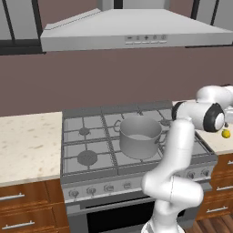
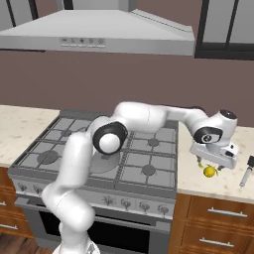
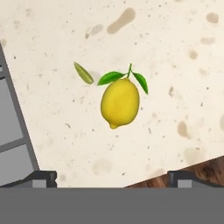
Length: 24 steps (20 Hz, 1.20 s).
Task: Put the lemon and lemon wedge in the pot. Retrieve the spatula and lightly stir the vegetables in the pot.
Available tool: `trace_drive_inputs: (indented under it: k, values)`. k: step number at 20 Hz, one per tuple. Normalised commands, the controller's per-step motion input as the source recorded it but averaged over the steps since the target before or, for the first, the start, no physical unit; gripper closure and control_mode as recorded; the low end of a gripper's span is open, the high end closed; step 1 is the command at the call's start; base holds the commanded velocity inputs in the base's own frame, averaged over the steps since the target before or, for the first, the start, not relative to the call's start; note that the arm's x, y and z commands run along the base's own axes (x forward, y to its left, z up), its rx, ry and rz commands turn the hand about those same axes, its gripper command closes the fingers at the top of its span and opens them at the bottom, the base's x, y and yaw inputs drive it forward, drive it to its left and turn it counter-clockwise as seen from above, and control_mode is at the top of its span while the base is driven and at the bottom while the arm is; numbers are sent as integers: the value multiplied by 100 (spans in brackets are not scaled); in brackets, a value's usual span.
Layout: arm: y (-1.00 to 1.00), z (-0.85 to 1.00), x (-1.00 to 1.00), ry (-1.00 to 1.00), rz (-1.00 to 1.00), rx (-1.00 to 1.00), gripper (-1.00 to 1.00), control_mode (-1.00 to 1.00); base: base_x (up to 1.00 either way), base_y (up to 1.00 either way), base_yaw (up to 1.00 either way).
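Note:
The lemon (image 3: 120,103), bright yellow with two green leaves at its stem, lies on the speckled counter right of the stove, also seen as lemon (image 2: 209,171) and lemon (image 1: 225,134). A thin greenish-yellow sliver (image 3: 83,73) lies just beside it; I cannot tell whether this is the lemon wedge. My gripper (image 3: 113,178) hovers straight above the lemon, open, with its fingertips (image 3: 43,177) spread wide and nothing between them; from the right base it is gripper (image 2: 212,165). The grey pot (image 1: 139,136) stands on the stove's middle burners, with the arm's elbow beside it.
A dark-headed, light-handled utensil (image 2: 246,173) lies on the counter right of the lemon. The counter's front edge (image 3: 183,164) and wooden cabinet fronts run close below the lemon. The stove's edge (image 3: 13,131) borders the counter on the left. A range hood (image 1: 132,32) hangs overhead.

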Motion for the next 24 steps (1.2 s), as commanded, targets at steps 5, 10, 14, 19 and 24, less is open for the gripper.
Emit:
trace_drive_inputs:
  k: [5, 10, 14, 19, 24]
  values:
    - [-1, -17, 3, 0, 0, 0, -100, -100, 0, 0, 0]
    - [0, -21, 13, 0, 0, 0, -100, -100, 0, 0, 0]
    - [0, -20, 25, 0, 0, 0, -100, -100, 0, 0, 0]
    - [0, -23, 24, 0, 0, 0, -100, -100, 0, 0, 0]
    - [-2, -29, 14, 0, 0, -1, -100, -100, 0, 0, 0]
